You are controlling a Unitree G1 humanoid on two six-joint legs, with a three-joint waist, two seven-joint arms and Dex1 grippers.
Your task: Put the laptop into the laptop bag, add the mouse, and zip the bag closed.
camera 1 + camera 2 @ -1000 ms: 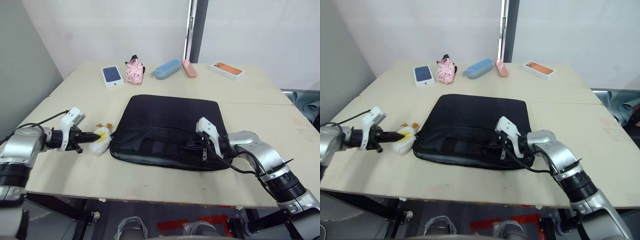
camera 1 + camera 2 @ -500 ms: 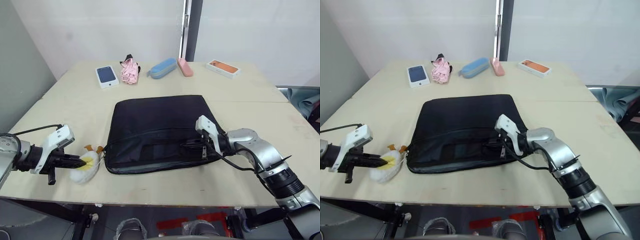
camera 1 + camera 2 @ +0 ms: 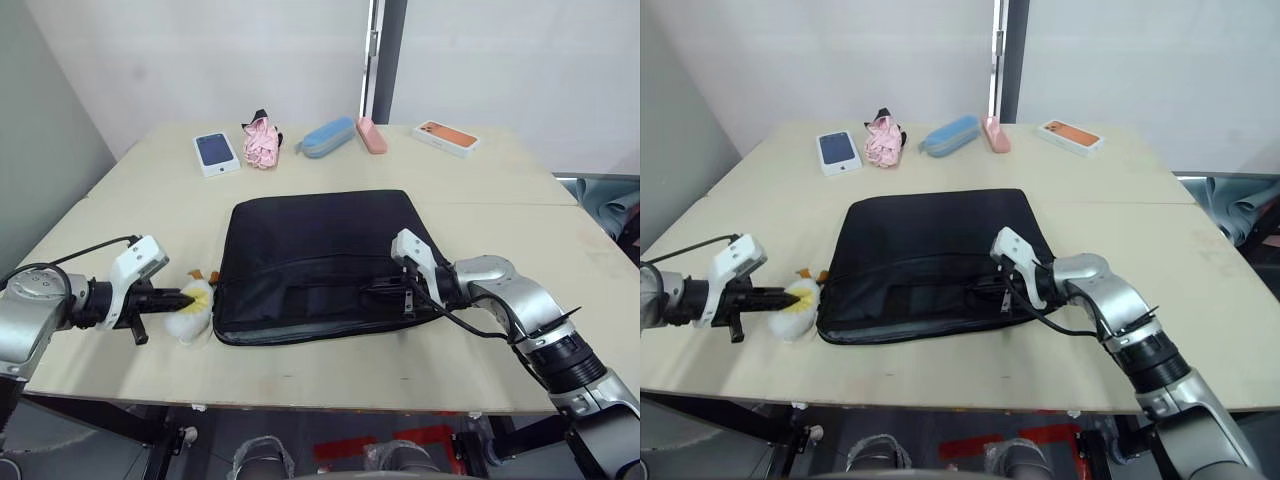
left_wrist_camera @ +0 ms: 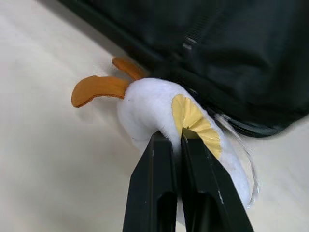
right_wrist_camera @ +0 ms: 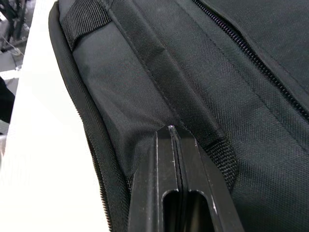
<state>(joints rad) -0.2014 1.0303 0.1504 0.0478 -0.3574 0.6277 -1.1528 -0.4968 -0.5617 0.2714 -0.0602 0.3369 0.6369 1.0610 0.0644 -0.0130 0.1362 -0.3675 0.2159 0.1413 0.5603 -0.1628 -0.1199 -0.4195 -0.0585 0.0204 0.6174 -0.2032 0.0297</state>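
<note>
On a pale wooden counter, the left hand pinches a white plush toy with a yellow patch and orange feet, its two black fingers nearly closed on the fluff. Just beyond that hand's fingertips lies the black laptop bag, flat, its near left corner touching the toy. At the bag's near right edge, the right hand rests on the fabric with fingers pressed together beside a strap handle. Far past both hands sit a phone box, a pink bundle and a blue case
</note>
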